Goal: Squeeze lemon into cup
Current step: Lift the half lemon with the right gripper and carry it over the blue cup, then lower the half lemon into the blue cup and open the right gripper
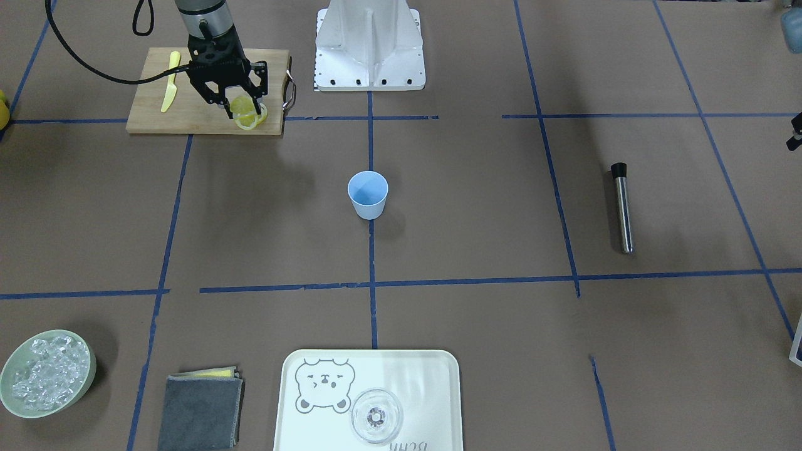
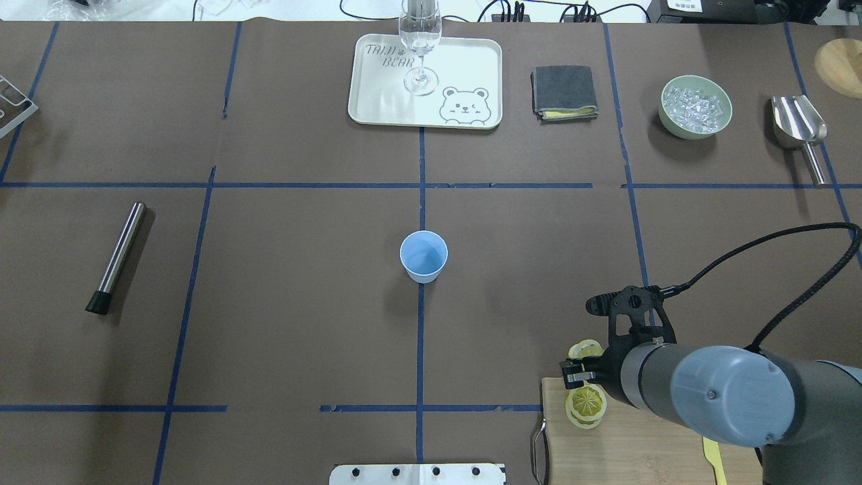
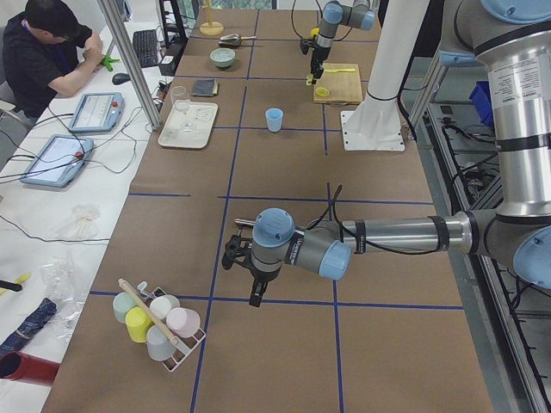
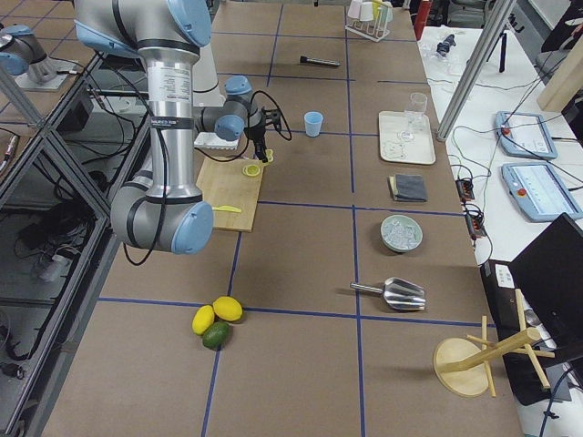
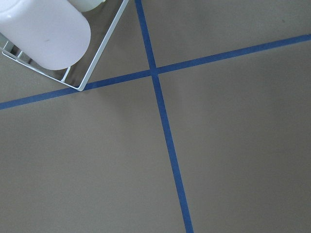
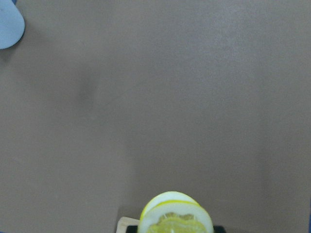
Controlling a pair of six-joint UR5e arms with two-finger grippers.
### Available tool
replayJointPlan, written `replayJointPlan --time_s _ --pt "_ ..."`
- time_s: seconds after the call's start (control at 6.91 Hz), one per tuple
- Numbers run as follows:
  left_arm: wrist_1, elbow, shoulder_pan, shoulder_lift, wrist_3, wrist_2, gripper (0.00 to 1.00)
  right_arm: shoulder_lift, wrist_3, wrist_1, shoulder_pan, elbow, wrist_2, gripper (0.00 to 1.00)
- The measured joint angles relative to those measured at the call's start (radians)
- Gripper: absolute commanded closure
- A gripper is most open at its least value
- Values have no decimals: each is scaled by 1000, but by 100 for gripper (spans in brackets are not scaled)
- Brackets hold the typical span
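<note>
My right gripper (image 1: 240, 105) hangs over the near right corner of the wooden cutting board (image 1: 188, 116) and is shut on a lemon slice (image 6: 175, 219), held upright on edge just above the board. A second slice (image 1: 255, 119) lies flat on the board beside it. The light-blue cup (image 1: 368, 194) stands upright at the table's middle, well away from the gripper; it also shows in the wrist view's top-left corner (image 6: 7, 26). My left gripper (image 3: 254, 288) shows only in the left side view, far from the cup, and it is open.
A yellow plastic knife (image 1: 169, 88) lies on the board. A tray (image 1: 432, 376) holds a clear glass (image 1: 376, 416). A grey cloth (image 1: 200, 410), a bowl of ice (image 1: 47, 373) and a steel muddler (image 1: 622, 207) lie around. A cup rack (image 5: 48, 34) stands near my left gripper.
</note>
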Motion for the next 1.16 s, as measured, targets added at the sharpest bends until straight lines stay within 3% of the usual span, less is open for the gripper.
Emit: replayJointPlan --time_s 0.58,1.16 --pt "0 0 0 0 0 0 0 380 -2 -362 46 -31 18 42" --pt "0 -1 0 0 0 0 0 631 -51 -398 185 -262 98 43"
